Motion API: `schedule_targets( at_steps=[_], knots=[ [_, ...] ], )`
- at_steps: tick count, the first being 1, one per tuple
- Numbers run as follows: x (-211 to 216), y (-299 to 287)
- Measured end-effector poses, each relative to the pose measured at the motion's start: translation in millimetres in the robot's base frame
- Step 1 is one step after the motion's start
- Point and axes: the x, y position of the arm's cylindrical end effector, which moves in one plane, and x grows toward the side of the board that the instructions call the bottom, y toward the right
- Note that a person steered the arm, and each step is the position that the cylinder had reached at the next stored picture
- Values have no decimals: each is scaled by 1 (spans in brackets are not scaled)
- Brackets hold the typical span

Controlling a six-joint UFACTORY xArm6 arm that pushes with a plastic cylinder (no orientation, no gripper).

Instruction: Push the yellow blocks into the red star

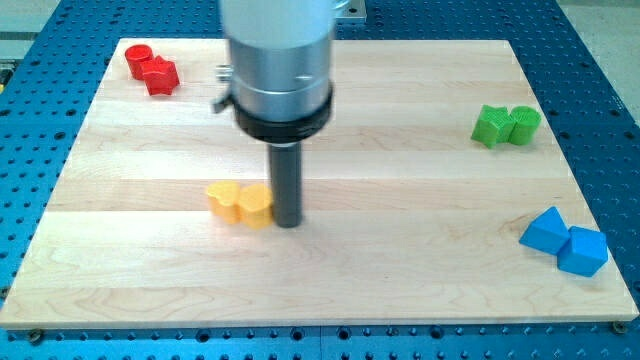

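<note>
Two yellow blocks lie side by side left of the board's middle: a heart-like one (224, 199) on the left and a hexagonal one (255, 206) on the right, touching each other. My tip (288, 222) rests on the board right against the right side of the right yellow block. The red star (160, 75) sits at the view's top left, touching a red round block (139, 59) just above and left of it. The yellow blocks are well below and to the right of the red star.
Two green blocks (506, 125) sit at the right, toward the top. Two blue blocks (566, 242) sit at the lower right near the board's edge. The wooden board (400, 200) lies on a blue perforated table.
</note>
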Motion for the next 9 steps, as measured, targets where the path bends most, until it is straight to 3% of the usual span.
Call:
schedule_targets(
  at_steps=[3,9],
  knots=[
    [0,-134],
    [0,-195]
  ],
)
